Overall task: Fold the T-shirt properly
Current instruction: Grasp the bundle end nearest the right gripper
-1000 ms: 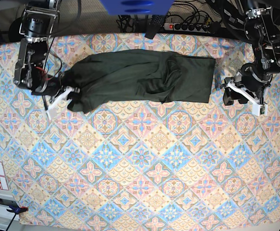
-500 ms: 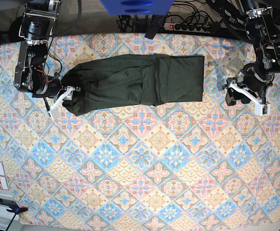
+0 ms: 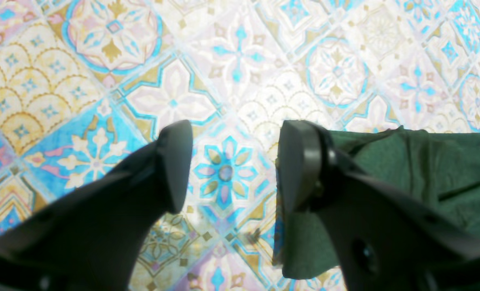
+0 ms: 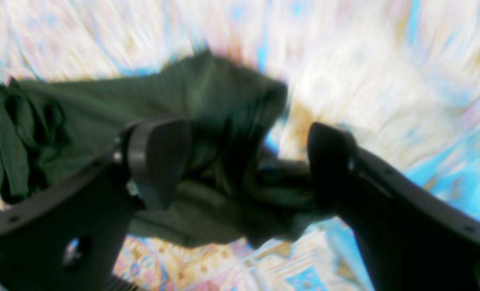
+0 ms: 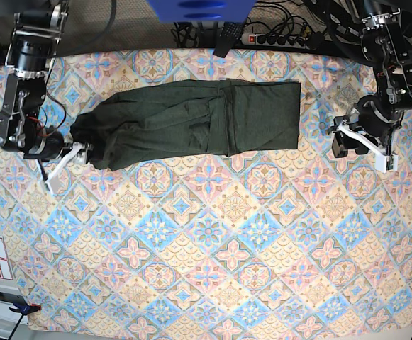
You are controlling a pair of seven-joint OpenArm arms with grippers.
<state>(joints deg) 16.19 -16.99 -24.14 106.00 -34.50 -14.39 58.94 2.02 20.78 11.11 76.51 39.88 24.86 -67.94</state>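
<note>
On the patterned tablecloth (image 5: 213,234), toward its far edge, the T-shirt (image 5: 191,122) lay in a long dark green band. We thought it was soft, light and floppy, so we should pinch a flat edge or corner, not a bunched lump. Our right gripper (image 4: 248,161) was spread wide, with the bunched end lying loose between its fingers. Our left gripper (image 3: 233,161) was spread too, holding nothing, just beside the other end. A second before, the shirt lay slightly shorter and wrinklier, and the right gripper was pinching it.
</note>
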